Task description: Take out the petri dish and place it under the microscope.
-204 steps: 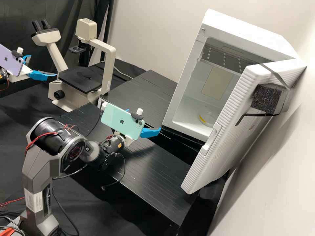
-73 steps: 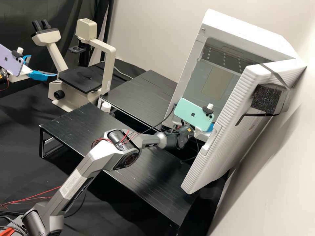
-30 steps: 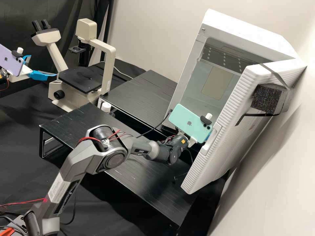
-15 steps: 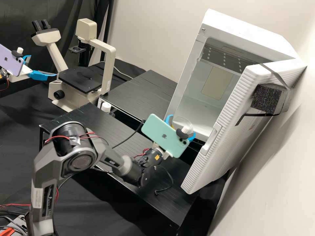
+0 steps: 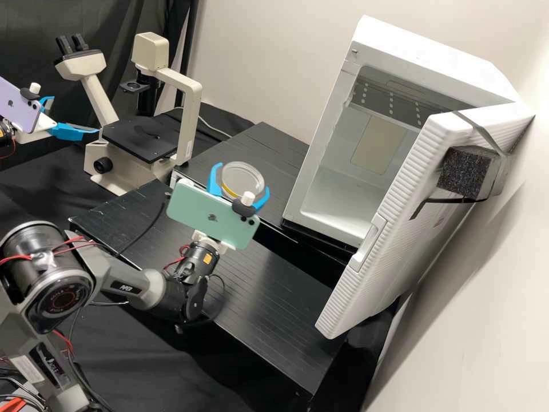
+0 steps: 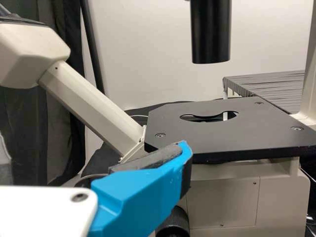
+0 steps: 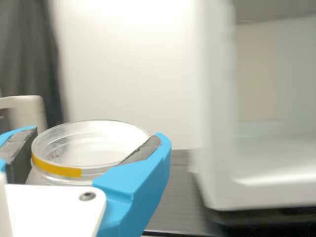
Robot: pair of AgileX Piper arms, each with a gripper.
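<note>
"Where is the petri dish?"

"The right gripper [image 5: 242,177] is grasping the petri dish [image 5: 245,173] between its two blue fingers, in the air above the black desks [image 5: 274,171], left of the white incubator [image 5: 423,51]. A yellow strip [image 7: 57,168] runs along part of the dish's side."

"And the left gripper?"

"The left gripper [image 5: 75,114] is released, its fingers apart, at the far left, near the microscope [image 5: 191,114]. In its own wrist view, one blue finger [image 6: 143,197] stands in front of the microscope's black stage [image 6: 212,133]."

"How does the incubator stand?"

"At the right, its ribbed door [image 5: 394,229] swung open. The dish is outside it, well apart from the stage. A green phone [image 5: 211,214] sits on the right arm, a purple phone [image 5: 17,106] on the left."
</note>
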